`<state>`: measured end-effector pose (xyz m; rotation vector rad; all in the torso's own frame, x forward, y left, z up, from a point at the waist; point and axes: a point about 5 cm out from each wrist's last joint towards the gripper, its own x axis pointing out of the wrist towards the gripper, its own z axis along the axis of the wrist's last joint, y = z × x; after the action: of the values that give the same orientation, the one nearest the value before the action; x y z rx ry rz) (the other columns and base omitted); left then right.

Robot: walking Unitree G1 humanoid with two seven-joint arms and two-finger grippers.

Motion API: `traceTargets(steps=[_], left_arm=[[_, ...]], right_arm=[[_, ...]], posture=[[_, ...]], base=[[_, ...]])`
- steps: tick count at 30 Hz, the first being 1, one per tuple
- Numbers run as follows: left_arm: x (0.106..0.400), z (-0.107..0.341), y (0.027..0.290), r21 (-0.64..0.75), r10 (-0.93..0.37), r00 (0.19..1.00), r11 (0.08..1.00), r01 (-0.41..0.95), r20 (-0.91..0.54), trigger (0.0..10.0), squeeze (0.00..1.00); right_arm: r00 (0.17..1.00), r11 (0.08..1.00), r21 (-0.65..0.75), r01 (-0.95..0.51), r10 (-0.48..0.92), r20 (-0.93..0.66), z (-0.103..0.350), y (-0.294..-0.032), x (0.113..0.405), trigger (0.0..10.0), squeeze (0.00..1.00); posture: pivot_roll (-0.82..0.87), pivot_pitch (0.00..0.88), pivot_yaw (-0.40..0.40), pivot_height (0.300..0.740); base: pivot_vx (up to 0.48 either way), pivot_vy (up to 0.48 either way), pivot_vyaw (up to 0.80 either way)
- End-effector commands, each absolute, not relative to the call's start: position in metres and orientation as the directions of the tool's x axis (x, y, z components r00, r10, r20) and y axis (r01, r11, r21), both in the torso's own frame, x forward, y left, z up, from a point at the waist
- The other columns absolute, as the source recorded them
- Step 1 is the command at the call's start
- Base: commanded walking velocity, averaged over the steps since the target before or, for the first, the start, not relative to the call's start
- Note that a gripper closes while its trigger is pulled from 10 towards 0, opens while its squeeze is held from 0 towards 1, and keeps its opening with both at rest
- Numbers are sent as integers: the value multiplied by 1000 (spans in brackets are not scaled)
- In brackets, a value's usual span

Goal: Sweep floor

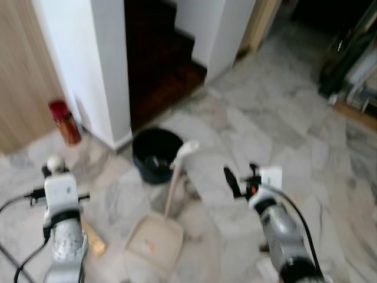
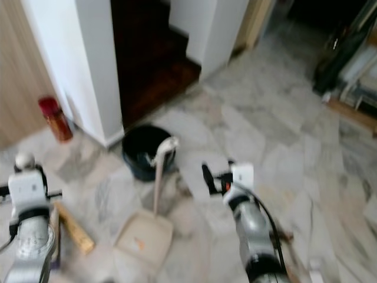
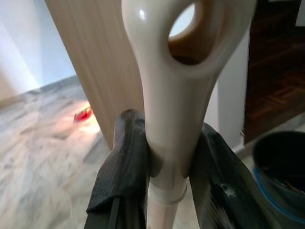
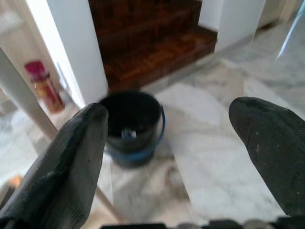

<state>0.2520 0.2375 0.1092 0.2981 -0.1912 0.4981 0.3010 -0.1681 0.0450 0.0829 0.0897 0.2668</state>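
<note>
My left gripper (image 3: 171, 157) is shut on the cream broom handle (image 3: 176, 95), just below the hole in its end. In the eye views that arm stands at the lower left, with the handle's rounded top (image 1: 55, 164) above it and a strip of wood (image 1: 94, 240) on the floor beside it. A beige dustpan (image 1: 154, 239) lies on the marble floor between my arms, its long handle (image 1: 175, 180) rising toward a black bucket (image 1: 156, 154). My right gripper (image 1: 235, 180) hangs open to the right of the dustpan handle, holding nothing.
A white pillar (image 1: 97, 65) and dark wooden stairs (image 1: 159, 65) stand behind the bucket. A red canister (image 1: 65, 121) sits by the wood-panelled wall at the left. Dark furniture and clutter (image 1: 353, 65) line the far right. Marble floor (image 1: 277, 118) stretches ahead and right.
</note>
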Motion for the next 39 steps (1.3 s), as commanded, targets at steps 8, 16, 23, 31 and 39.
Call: traceTargets(steps=[8, 16, 23, 31, 39], left_arm=[[251, 118, 238, 226, 434, 848, 832, -507, 303, 10000, 0], [251, 119, 239, 231, 434, 847, 829, -509, 307, 10000, 0], [252, 120, 238, 232, 431, 847, 830, -507, 309, 10000, 0], [251, 119, 237, 231, 434, 846, 829, -510, 308, 10000, 0], [250, 119, 238, 231, 438, 845, 827, -513, 307, 10000, 0]], right_arm=[[963, 961, 84, -263, 267, -45, 53, -169, 305, 10000, 0], [959, 958, 75, -277, 281, -47, 53, -167, 305, 10000, 0], [957, 957, 69, -282, 285, -48, 53, -167, 305, 10000, 0], [956, 956, 60, -287, 290, -50, 53, -168, 305, 10000, 0], [954, 955, 55, -291, 294, -55, 52, -168, 304, 10000, 0]], posture=[[130, 114, -143, 740], [132, 104, -141, 740], [131, 102, -141, 740], [129, 112, -147, 740], [128, 120, -149, 740]], base=[[0, -42, 800], [0, 0, 800], [0, 0, 800], [0, 0, 800], [0, 0, 800]])
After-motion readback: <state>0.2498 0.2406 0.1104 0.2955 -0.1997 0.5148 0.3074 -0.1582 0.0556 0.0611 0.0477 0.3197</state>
